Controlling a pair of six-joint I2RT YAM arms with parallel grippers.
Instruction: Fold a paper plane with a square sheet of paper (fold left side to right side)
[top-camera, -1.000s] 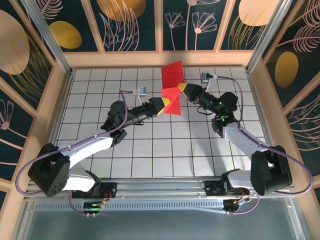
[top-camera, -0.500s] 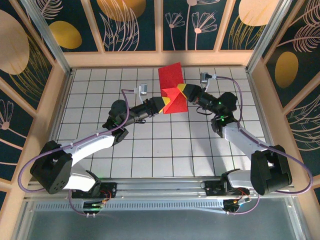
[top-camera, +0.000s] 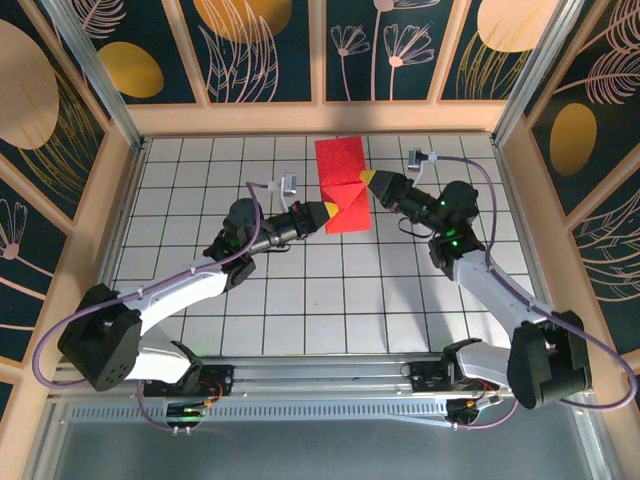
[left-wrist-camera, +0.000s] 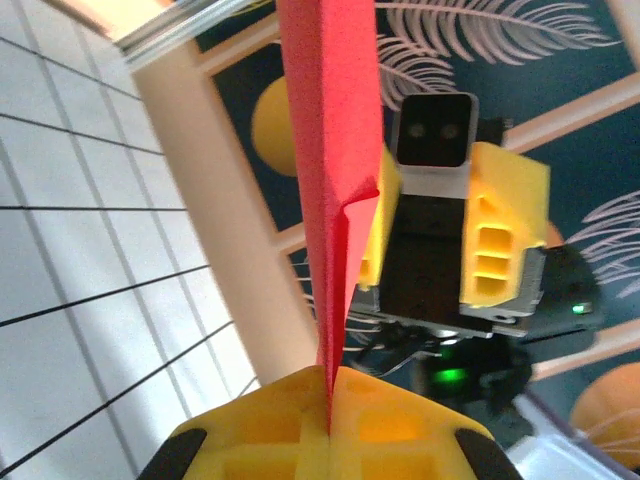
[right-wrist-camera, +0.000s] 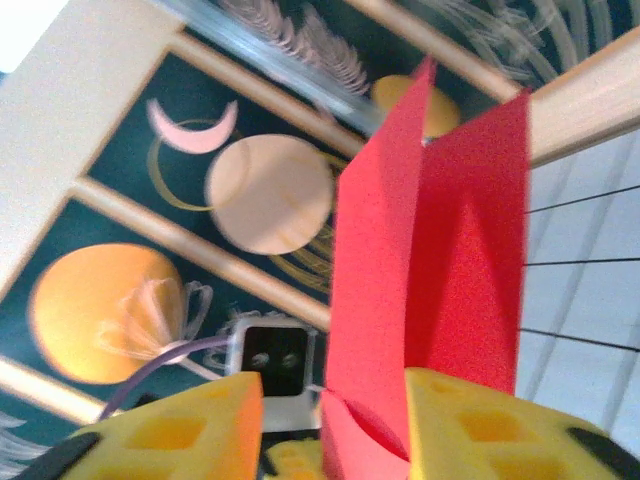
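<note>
- Our thin bright red square sheet of paper (top-camera: 344, 186) hangs above the white tiled counter (top-camera: 300, 300), creased, no dart yet.
- Left jaws clamp its edge; right jaws stand apart around it.
- We reckon most folds remain.

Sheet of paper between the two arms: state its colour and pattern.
The paper is plain bright red, unpatterned; clearest in the top external view.

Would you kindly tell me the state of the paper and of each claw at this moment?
red paper: partly folded, held up between the two claws.
left claw: shut, pinching the paper's edge.
right claw: jaws apart, the paper standing loose between them.
</note>
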